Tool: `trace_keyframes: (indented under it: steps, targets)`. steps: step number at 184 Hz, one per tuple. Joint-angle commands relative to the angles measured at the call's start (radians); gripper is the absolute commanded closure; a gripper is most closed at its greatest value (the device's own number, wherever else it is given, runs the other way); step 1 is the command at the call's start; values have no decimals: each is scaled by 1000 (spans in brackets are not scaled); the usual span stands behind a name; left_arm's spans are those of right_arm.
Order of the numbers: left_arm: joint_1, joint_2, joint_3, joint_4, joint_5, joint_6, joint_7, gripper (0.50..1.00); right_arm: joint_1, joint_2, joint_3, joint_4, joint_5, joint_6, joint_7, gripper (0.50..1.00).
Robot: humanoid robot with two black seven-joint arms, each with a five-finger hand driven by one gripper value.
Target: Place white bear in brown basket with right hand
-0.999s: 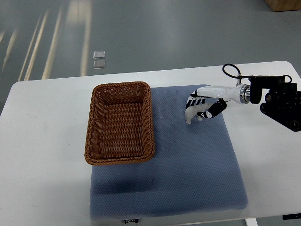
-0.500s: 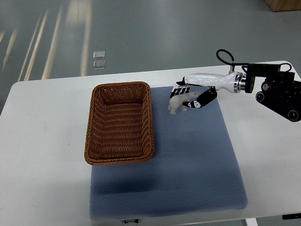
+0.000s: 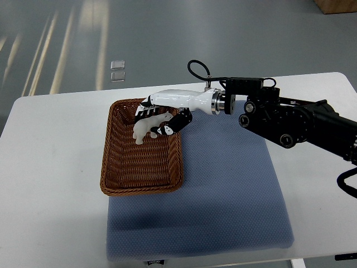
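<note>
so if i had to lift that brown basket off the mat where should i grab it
Probably the brown basket's long left rim, coming from the left. That side sits clear on the table, while the right hand holds the white bear over the far right part.

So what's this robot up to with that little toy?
The robot's right hand is holding a small white bear in its fingers, over the far end of a brown wicker basket. The basket sits partly on a blue mat on a white table. The bear hasn't been let go yet.
</note>
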Motion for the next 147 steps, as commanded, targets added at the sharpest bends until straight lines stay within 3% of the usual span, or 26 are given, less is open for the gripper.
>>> trace_keyframes:
  steps: [1, 5, 38, 56, 78, 99, 147]
  targets:
    - [0, 0, 0, 0, 0, 0, 0, 500, -2, 46, 0, -26, 1, -15, -40, 606]
    - [0, 0, 0, 0, 0, 0, 0, 500, -5, 51, -2, -26, 3, -16, -43, 570]
    - [1, 0, 0, 0, 0, 0, 0, 500, -24, 39, 27, -31, 34, -47, -42, 570]
    - [1, 0, 0, 0, 0, 0, 0, 500, -36, 33, 104, -31, 129, -24, -49, 570]
    - [0, 0, 0, 0, 0, 0, 0, 500, -96, -13, 159, -31, 333, 54, -120, 570]
    - [0, 0, 0, 0, 0, 0, 0, 500, -137, -58, 174, -31, 520, 77, -196, 570]
    - [0, 0, 0, 0, 0, 0, 0, 500, -203, -110, 174, -31, 782, 77, -239, 570]
